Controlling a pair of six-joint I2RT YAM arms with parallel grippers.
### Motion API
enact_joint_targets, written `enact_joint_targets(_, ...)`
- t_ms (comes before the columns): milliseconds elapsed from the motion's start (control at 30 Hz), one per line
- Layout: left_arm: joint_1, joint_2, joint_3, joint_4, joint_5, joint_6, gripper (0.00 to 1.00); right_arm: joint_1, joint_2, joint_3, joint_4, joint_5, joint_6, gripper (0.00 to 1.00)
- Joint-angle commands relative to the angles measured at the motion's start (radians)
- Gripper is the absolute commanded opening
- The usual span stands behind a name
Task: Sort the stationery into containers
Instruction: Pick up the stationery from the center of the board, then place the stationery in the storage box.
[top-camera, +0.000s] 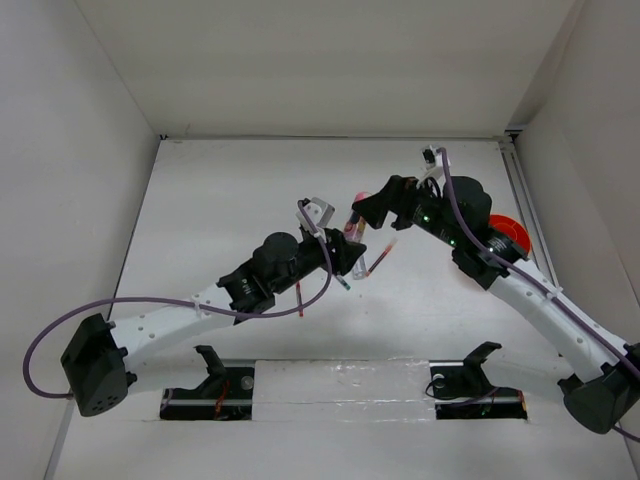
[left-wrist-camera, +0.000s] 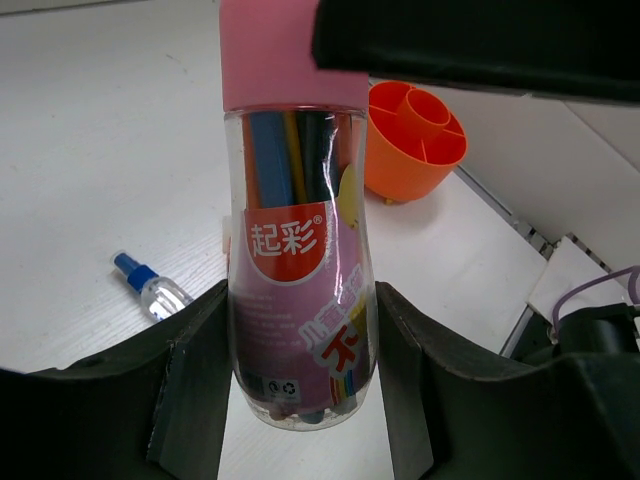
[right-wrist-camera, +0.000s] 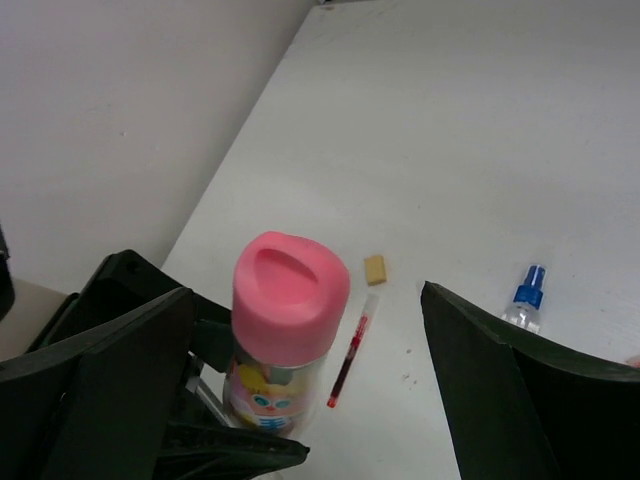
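Note:
The pink-capped tube (left-wrist-camera: 297, 300) of coloured pens stands upright between the fingers (left-wrist-camera: 195, 380) of my left gripper (left-wrist-camera: 300, 292), which is shut on its lower body. In the top view my left gripper (top-camera: 346, 252) and my right gripper (top-camera: 363, 212) meet at the table's middle. My right gripper (right-wrist-camera: 305, 292) is open, its jaws wide on either side of the tube's pink cap (right-wrist-camera: 290, 295). A red pen (right-wrist-camera: 350, 350), a tan eraser (right-wrist-camera: 375, 268) and a blue-capped bottle (right-wrist-camera: 526, 292) lie on the table. The orange cup (left-wrist-camera: 412, 140), with inner compartments, stands beyond the tube.
In the top view the orange cup (top-camera: 511, 233) sits at the right, half hidden by the right arm. One red pen (top-camera: 381, 257) lies right of the grippers and another (top-camera: 300, 298) under the left arm. White walls enclose the table.

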Motion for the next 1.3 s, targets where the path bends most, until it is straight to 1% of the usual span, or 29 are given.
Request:
enact_joint_targets(0,-0.001,-0.043,0.034,0.106,0.023,0.006,0.0,0.0,0.022,-0.003,0.099,-0.038,0.033,1.0)
enact_joint_targets(100,-0.001,-0.023,0.044,0.115,0.032,0.006,0.0,0.0,0.032,-0.012,0.132,-0.048,0.044,0.98)
enact_joint_targets(133,-0.001,-0.023,0.044,0.115,0.042,0.006,0.0,0.0,0.041,-0.012,0.133,-0.06,0.054,0.96)
enact_joint_targets(167,-0.001,-0.014,0.044,0.125,0.043,-0.003,0.0,0.0,0.041,-0.012,0.146,-0.071,0.054,0.92)
enact_joint_targets(200,-0.001,-0.014,0.044,0.135,0.043,-0.003,0.0,0.0,0.041,-0.012,0.146,-0.071,0.054,0.89)
enact_joint_targets(267,-0.001,-0.014,0.044,0.135,0.043,-0.003,0.0,0.0,0.05,-0.012,0.156,-0.08,0.065,0.79)
enact_joint_targets(367,-0.001,-0.003,0.044,0.145,0.032,-0.003,0.0,0.0,0.05,-0.021,0.175,-0.098,0.065,0.6)
enact_joint_targets(467,-0.001,-0.003,0.044,0.156,0.009,-0.003,0.0,-0.009,0.07,-0.021,0.197,-0.17,0.091,0.38)
enact_joint_targets(500,-0.001,-0.003,0.044,0.156,0.009,-0.003,0.0,-0.009,0.07,-0.021,0.197,-0.199,0.102,0.19)
enact_joint_targets(533,-0.001,0.007,0.044,0.156,-0.002,-0.003,0.0,-0.018,0.082,-0.021,0.197,-0.213,0.102,0.08)
enact_joint_targets(567,-0.001,0.008,0.044,0.156,-0.011,-0.003,0.0,-0.018,0.096,-0.021,0.197,-0.227,0.102,0.0)
enact_joint_targets(633,-0.001,0.008,0.053,0.135,-0.06,-0.018,0.0,-0.032,0.105,-0.021,0.197,-0.25,0.102,0.0)
enact_joint_targets(667,-0.001,0.017,0.063,0.109,-0.082,-0.018,0.13,-0.043,0.105,-0.032,0.197,-0.25,0.102,0.0)
enact_joint_targets(700,-0.001,0.017,0.063,0.098,-0.115,-0.034,0.29,-0.043,0.105,-0.032,0.197,-0.25,0.102,0.0)
enact_joint_targets(733,-0.001,0.017,0.063,0.098,-0.134,-0.034,0.55,-0.056,0.105,-0.032,0.206,-0.25,0.102,0.0)
enact_joint_targets(767,-0.001,0.017,0.063,0.083,-0.152,-0.053,0.72,-0.07,0.095,-0.041,0.206,-0.25,0.102,0.0)
enact_joint_targets(800,-0.001,0.006,0.063,0.061,-0.174,-0.063,0.92,-0.079,0.085,-0.041,0.206,-0.24,0.102,0.0)
enact_joint_targets(833,-0.001,0.006,0.063,0.061,-0.207,-0.063,1.0,-0.089,0.085,-0.041,0.206,-0.24,0.093,0.0)
enact_joint_targets(900,-0.001,0.006,0.063,0.006,-0.227,-0.073,1.0,-0.116,0.073,-0.041,0.206,-0.215,0.093,0.0)
enact_joint_targets(967,-0.001,0.018,0.116,-0.067,-0.292,-0.101,1.0,-0.147,0.064,-0.041,0.206,-0.186,0.053,0.0)
enact_joint_targets(1000,-0.001,0.018,0.135,-0.109,-0.321,-0.115,1.0,-0.191,0.047,-0.041,0.192,-0.165,0.038,0.0)
enact_joint_targets(1033,-0.001,0.03,0.153,-0.206,-0.357,-0.151,1.0,-0.219,0.021,-0.041,0.177,-0.139,0.027,0.0)
enact_joint_targets(1067,-0.001,0.031,0.176,-0.268,-0.435,-0.179,1.0,-0.245,0.007,-0.05,0.145,-0.109,0.0,0.0)
enact_joint_targets(1100,-0.001,0.04,0.225,-0.329,-0.477,-0.208,1.0,-0.295,-0.007,-0.05,0.131,-0.042,-0.016,0.0)
enact_joint_targets(1133,-0.001,0.04,0.25,-0.464,-0.522,-0.243,1.0,-0.314,-0.037,-0.062,0.117,-0.004,-0.033,0.0)
enact_joint_targets(1167,-0.001,0.04,0.277,-0.535,-0.601,-0.288,1.0,-0.328,-0.051,-0.062,0.1,0.041,-0.063,0.0)
enact_joint_targets(1200,-0.001,0.04,0.326,-0.602,-0.632,-0.366,1.0,-0.34,-0.066,-0.062,0.076,0.131,-0.077,0.0)
enact_joint_targets(1233,-0.001,0.04,0.348,-0.668,-0.655,-0.401,1.0,-0.349,-0.079,-0.076,0.067,0.177,-0.091,0.0)
enact_joint_targets(1267,-0.001,0.025,0.365,-0.778,-0.674,-0.432,1.0,-0.366,-0.088,-0.085,0.056,0.225,-0.116,0.0)
